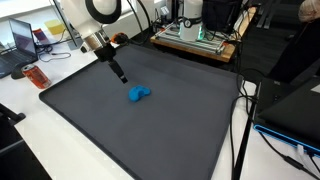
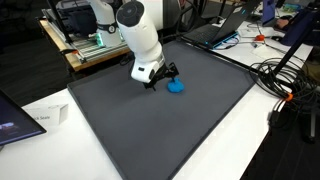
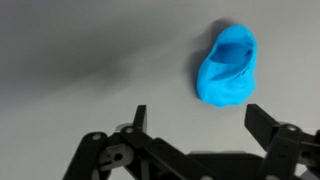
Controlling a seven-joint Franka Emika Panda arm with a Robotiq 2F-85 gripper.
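A small bright blue soft object [image 3: 227,68], shaped like a little shoe or pouch, lies on the dark grey mat [image 1: 140,130]. It shows in both exterior views [image 1: 138,95] [image 2: 176,86]. My gripper [image 3: 200,115] hangs just above the mat beside it, open, with nothing between its black fingers [image 3: 268,122]. In the wrist view the blue object sits ahead of the jaws, closer to the right-hand finger. In the exterior views the gripper [image 1: 121,77] [image 2: 165,75] is close to the object but apart from it.
The mat covers most of a white table [image 2: 240,140]. A laptop [image 1: 22,40] and an orange item [image 1: 37,76] stand at one side, electronics [image 1: 195,35] at the back, cables [image 2: 290,80] along an edge, and a white box [image 2: 45,118] near a mat corner.
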